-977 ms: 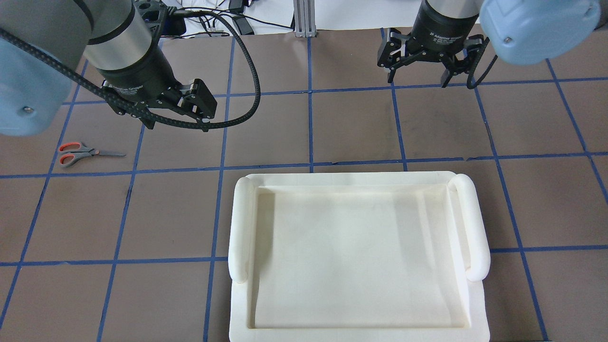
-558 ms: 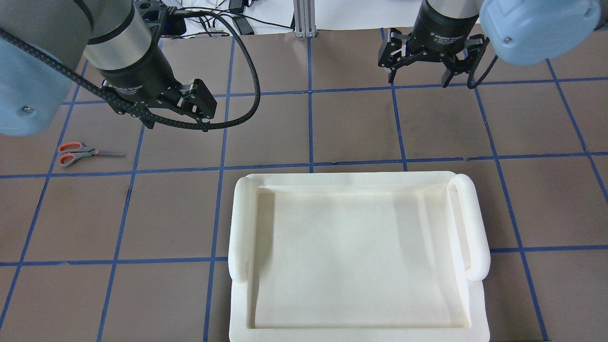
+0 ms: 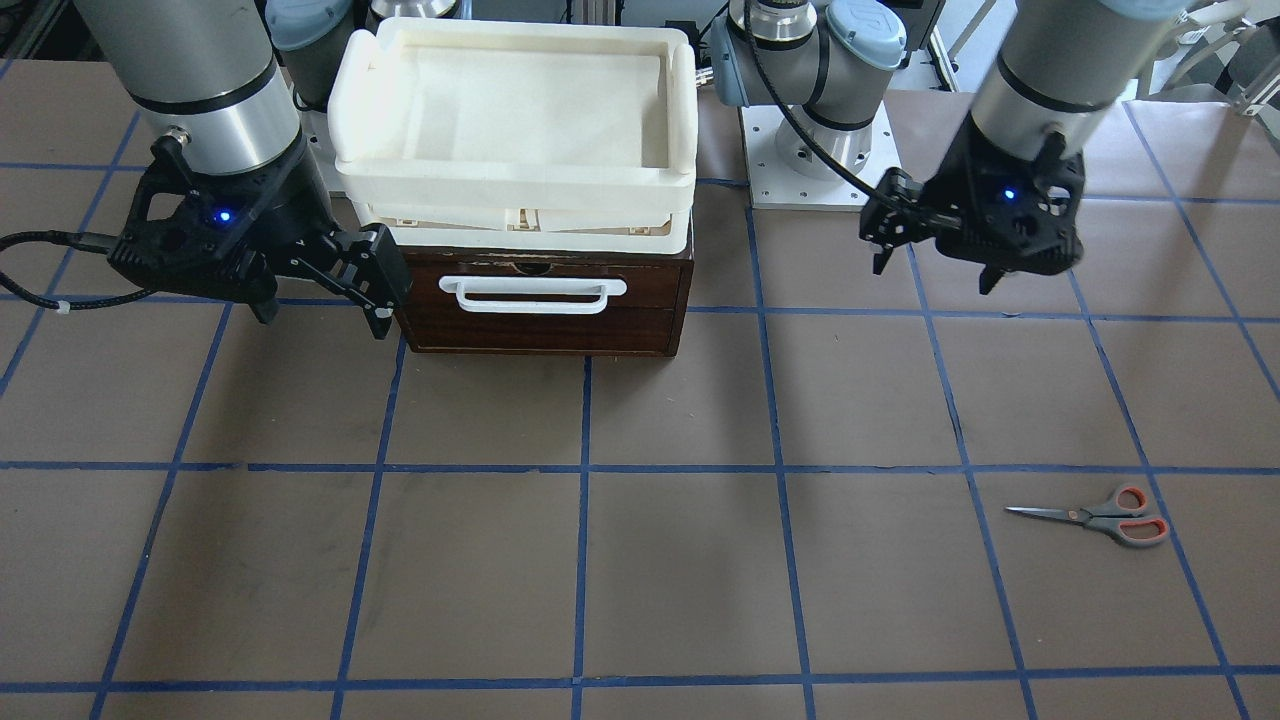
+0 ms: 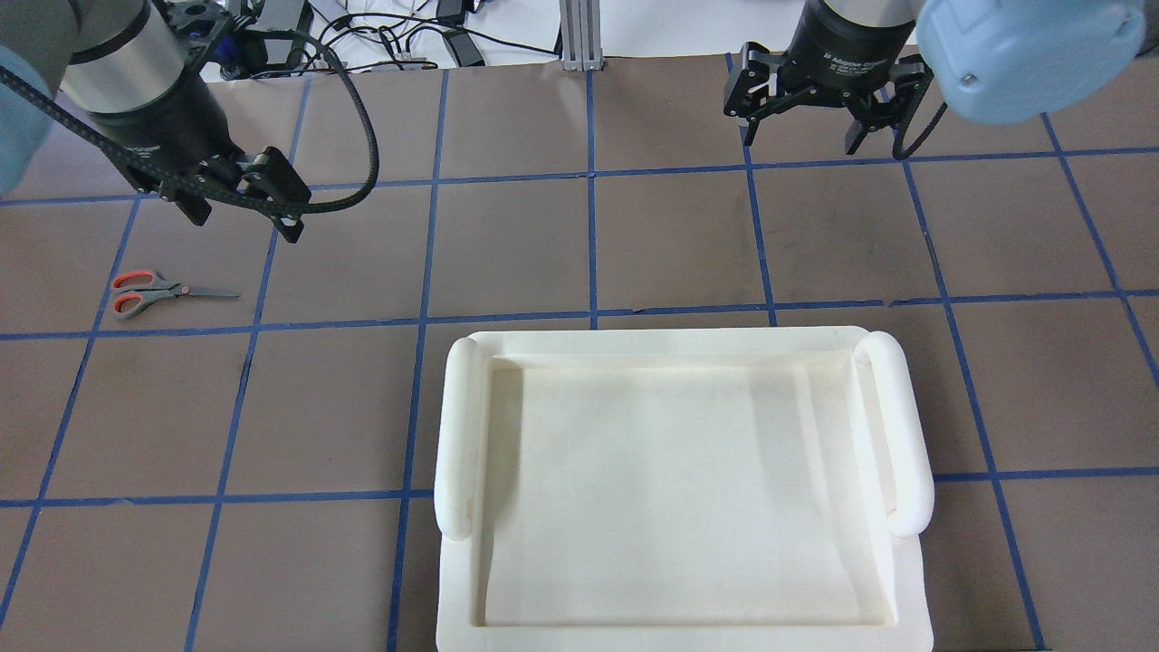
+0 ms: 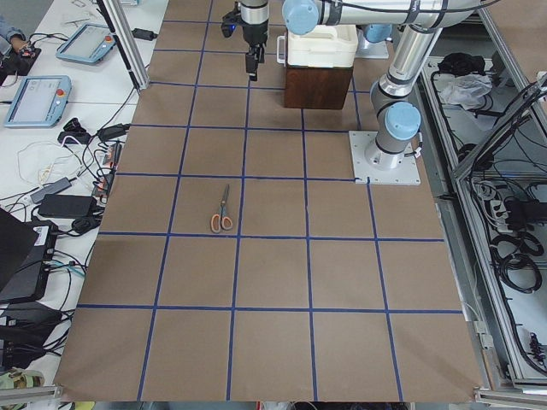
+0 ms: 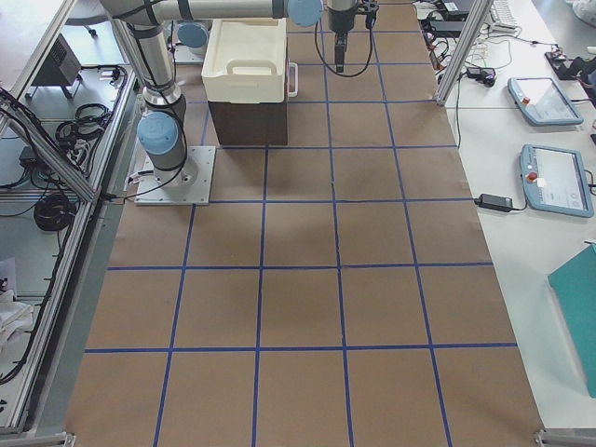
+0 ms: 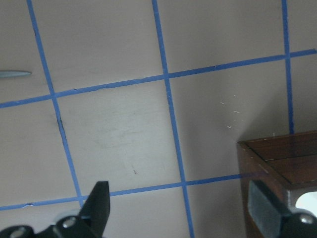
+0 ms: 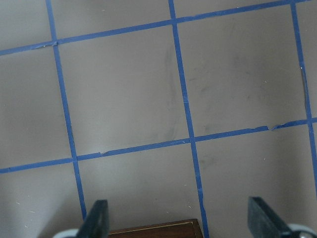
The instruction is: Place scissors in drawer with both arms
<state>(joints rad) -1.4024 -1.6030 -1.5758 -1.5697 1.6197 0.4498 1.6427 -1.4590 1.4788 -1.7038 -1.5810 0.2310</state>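
The scissors (image 4: 158, 292) lie flat on the brown table at the far left, blades pointing toward the middle; they also show in the front view (image 3: 1100, 518) and the left-end view (image 5: 221, 209). My left gripper (image 4: 243, 222) hangs open and empty above the table, just beyond the scissors. It also shows in the front view (image 3: 935, 275). The drawer (image 3: 545, 300) is closed, and its white bar handle (image 3: 532, 293) faces the table's middle. My right gripper (image 3: 325, 320) is open and empty beside the drawer's front corner; the overhead view shows it too (image 4: 801, 140).
A cream-white tray (image 4: 457, 426) sits on top of the drawer cabinet and hides it from overhead. The left wrist view shows a cabinet corner (image 7: 277, 168) and the scissors' blade tip (image 7: 15, 74). Blue tape lines grid the table.
My left gripper has moved left and farther from the robot, toward the area above the scissors. My right gripper has shifted slightly away. Both stay open; the scissors have not moved.
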